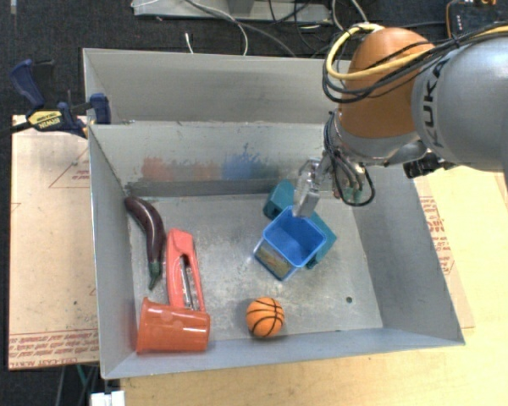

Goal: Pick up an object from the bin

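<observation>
Currently gripper [308, 200] sits at the far rim of the tilted blue square cup [289, 245], teal block [279, 198] just behind it. Open or closed: cannot tell. Straddle one cup wall, pinch, lift straight.

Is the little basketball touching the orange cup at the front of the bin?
Apart. The camera view shows a strip of bare grey bin floor between the basketball and the orange cup lying on its side.

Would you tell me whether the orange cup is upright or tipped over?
Tipped over: the orange cup lies lengthwise on the bin floor, side wall facing up.
</observation>
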`<action>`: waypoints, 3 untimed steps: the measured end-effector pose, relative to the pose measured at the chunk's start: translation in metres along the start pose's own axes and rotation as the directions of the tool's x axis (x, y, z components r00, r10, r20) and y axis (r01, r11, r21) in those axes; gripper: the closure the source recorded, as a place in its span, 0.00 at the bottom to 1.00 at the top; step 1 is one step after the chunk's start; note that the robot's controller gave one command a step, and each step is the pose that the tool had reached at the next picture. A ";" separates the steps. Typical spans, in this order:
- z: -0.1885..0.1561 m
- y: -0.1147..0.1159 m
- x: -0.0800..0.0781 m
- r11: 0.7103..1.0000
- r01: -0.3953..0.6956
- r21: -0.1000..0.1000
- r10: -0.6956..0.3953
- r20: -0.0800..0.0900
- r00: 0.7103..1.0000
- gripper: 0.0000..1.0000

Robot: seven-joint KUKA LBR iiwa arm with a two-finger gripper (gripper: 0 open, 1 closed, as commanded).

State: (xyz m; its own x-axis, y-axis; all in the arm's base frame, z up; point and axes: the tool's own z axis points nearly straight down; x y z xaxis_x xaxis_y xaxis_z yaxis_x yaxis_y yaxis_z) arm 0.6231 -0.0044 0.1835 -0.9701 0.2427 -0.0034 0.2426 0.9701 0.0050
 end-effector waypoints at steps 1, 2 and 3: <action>0.000 0.000 0.000 1.000 0.000 0.000 0.000 0.000 1.000 1.00; -0.006 0.012 0.015 0.951 0.309 -0.001 -0.309 0.001 0.951 1.00; -0.007 0.009 0.009 0.999 0.048 -0.001 -0.048 0.004 0.999 1.00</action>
State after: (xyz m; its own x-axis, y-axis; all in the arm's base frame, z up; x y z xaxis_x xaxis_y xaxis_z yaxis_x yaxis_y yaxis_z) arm 0.6167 0.0062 0.1907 -0.9806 0.1956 -0.0077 0.1956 0.9807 0.0056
